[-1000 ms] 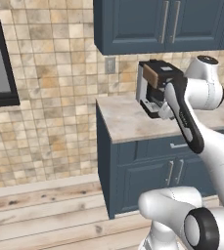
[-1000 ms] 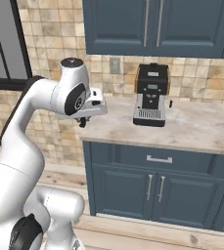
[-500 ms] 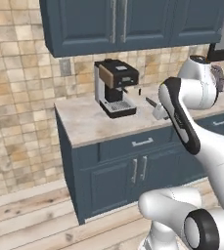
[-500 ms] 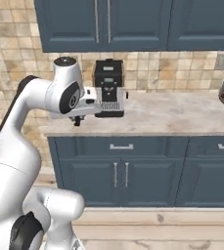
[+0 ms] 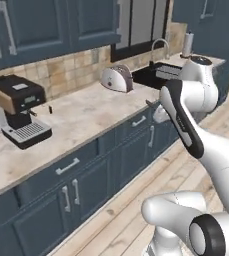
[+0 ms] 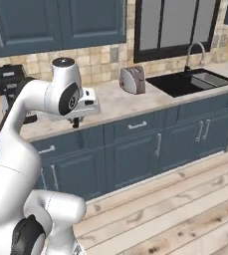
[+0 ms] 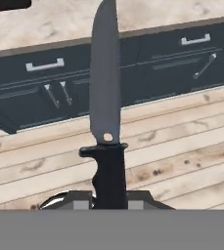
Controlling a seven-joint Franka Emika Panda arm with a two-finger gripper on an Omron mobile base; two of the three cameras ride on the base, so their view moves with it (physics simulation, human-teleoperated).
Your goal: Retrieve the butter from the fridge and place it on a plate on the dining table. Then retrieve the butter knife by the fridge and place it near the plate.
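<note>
The claw [image 7: 108, 195] is closed on the black handle of the butter knife [image 7: 105, 97]. In the hand view the handle rises from between the claw's tips at the bottom, a short black guard crosses it, and the grey blade runs straight away from the hand to a point. A small hole sits in the blade just past the guard. Beyond the blade lie a wooden plank floor [image 7: 182, 146] and a row of dark blue cabinets [image 7: 152, 63] with grey handles.

In the right base view the claw [image 6: 76, 122] hangs below the white hand, in front of the counter edge. The knife itself is too small to make out there. In the left base view the hand is mostly hidden behind the arm [image 5: 186, 120]; the thin dark sliver at its left is the knife.

Behind the hand runs a beige stone counter [image 6: 115, 102] on dark blue cabinets. On the counter stand a black coffee machine [image 5: 18, 110] and, further along, a silver toaster [image 6: 132, 79]. A black sink [image 6: 190, 82] with a curved tap [image 6: 195, 47] is set into the counter beyond the toaster. A dark window [image 6: 177, 22] is above the sink, and blue wall cabinets [image 6: 51, 22] hang over a tiled wall.
</note>
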